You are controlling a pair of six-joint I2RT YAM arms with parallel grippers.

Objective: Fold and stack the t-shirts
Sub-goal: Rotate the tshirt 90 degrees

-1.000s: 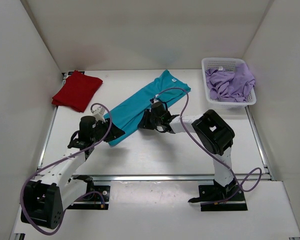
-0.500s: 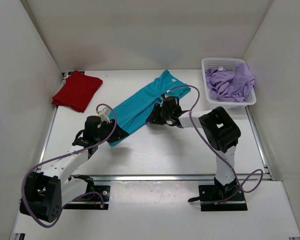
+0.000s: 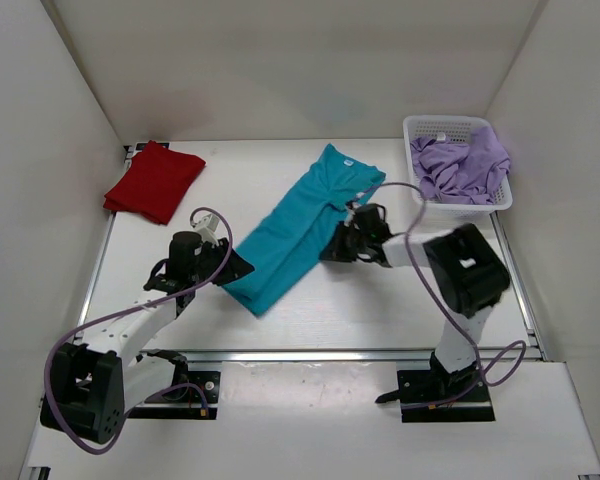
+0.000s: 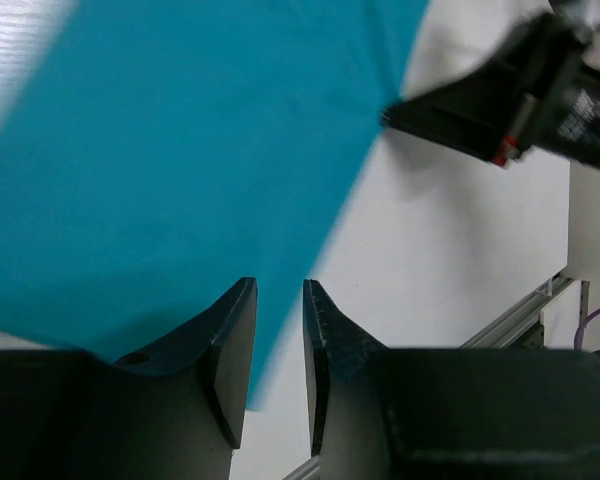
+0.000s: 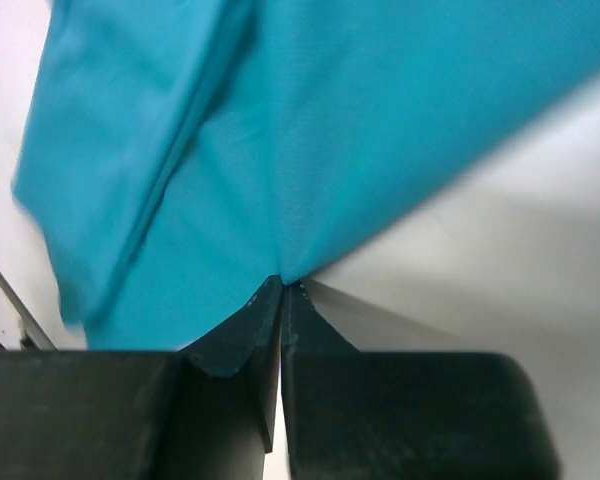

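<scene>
A teal t-shirt lies folded in a long diagonal strip on the table, collar end far right, bottom end near left. My right gripper is shut on the strip's right edge about halfway along; in the right wrist view the teal cloth puckers into the closed tips. My left gripper sits over the bottom end. Its jaws stand slightly apart, and the cloth runs flat beneath them. A deep red t-shirt lies folded at the far left. A lavender t-shirt is bunched in the basket.
The white mesh basket stands at the far right corner. White walls close in the table at the back and both sides. A metal rail runs along the near edge. The right arm's black body shows in the left wrist view.
My right gripper shut on the teal shirt's edge, then moved right, pulling it along. The shirt swung, its bottom end now nearer the front. The left gripper barely moved.
</scene>
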